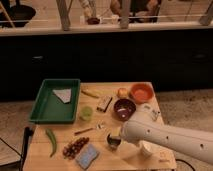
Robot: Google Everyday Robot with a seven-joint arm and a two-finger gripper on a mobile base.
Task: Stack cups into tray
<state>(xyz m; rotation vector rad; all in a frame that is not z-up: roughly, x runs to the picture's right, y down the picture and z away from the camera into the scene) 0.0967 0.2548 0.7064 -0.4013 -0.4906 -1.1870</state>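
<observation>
Cups are what must be gathered, and none of the three is seen inside the tray, which lies at 10 o'clock on the surface with only a pale, flat-looking item of uncertain kind on its floor. The pale green cup stands upright just outside the tray's rim, at 4 o'clock from it. The steel cup is found near the front edge, at about 6 o'clock from the surface's middle. The whitish cup sits at 3 o'clock from the steel one, partly hidden beneath the white arm. The gripper is held low at the steel cup's 2 o'clock, over or against it. The gripper is parted, but whether contact has been made cannot be told, since the arm's bulk covers it. No cup is nested in another. The task is therefore judged to be at its opening: nothing has been delivered, and the steel cup appears to be the first one addressed. Left to be done, by this reading, are three pickups, the carrying of each cup toward 10 o'clock, and their nesting in the tray. The maroon bowl and orange bowl, at 1 o'clock, are not part of the work.
</observation>
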